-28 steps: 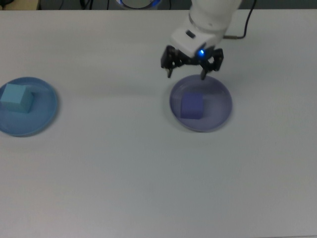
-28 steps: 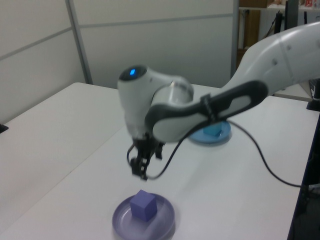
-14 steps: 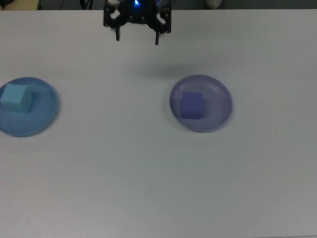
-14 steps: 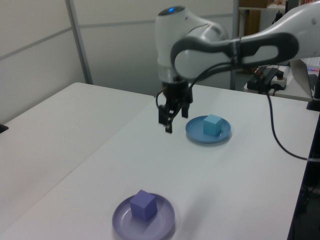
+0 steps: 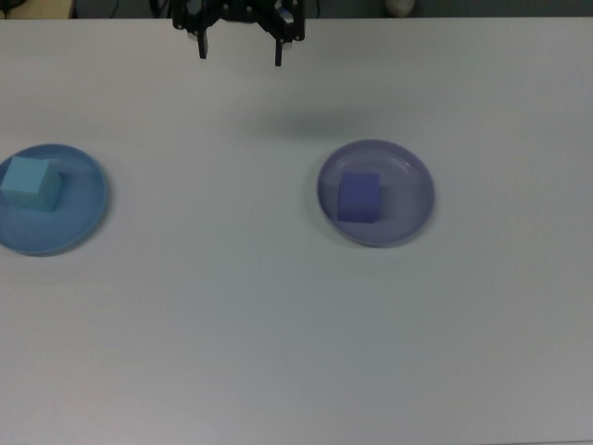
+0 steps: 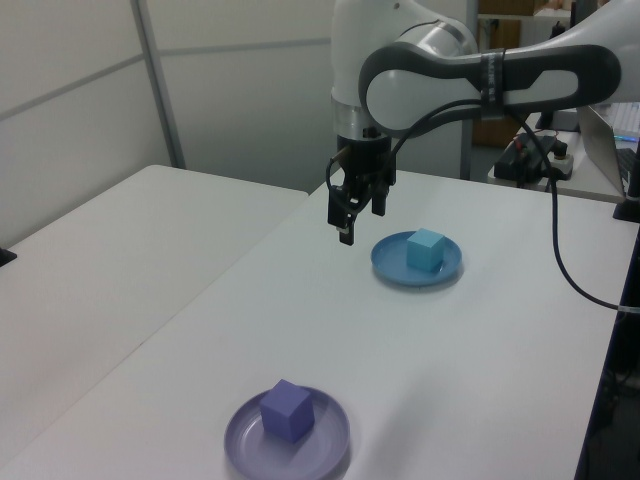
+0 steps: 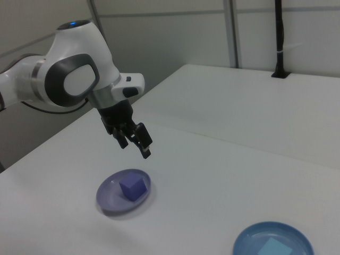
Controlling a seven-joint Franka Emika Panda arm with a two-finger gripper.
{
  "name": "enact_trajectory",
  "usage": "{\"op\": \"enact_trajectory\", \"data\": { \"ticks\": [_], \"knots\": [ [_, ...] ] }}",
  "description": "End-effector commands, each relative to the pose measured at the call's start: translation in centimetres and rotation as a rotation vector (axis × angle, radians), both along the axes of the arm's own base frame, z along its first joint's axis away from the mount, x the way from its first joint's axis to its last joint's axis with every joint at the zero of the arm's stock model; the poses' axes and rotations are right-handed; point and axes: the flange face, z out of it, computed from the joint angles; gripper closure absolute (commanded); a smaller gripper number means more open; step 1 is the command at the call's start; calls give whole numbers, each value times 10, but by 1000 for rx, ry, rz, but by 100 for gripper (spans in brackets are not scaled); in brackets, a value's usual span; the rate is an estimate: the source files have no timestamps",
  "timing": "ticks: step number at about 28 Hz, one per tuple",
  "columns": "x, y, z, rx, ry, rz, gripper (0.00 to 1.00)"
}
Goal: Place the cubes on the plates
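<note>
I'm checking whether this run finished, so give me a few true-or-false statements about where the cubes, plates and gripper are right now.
1. The purple cube sits on the lavender plate. True.
2. The turquoise cube lies on the bare table. False: it sits on the blue plate.
3. The gripper holds a cube. False: its fingers are open and hold nothing.
4. The gripper hangs in the air, above the table. True.
5. Both cubes share one plate. False: each plate holds one cube.
</note>
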Motion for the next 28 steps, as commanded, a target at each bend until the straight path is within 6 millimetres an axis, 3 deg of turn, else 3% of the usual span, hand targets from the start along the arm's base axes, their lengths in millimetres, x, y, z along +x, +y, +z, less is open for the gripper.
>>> {"op": "enact_trajectory", "data": {
  "ticks": [1,6,28],
  "knots": [
    [3,0,-8,19,49,20,0],
    [8,1,-18,30,70,17,0],
    [11,-7,-12,84,49,-15,0]
  ]
}}
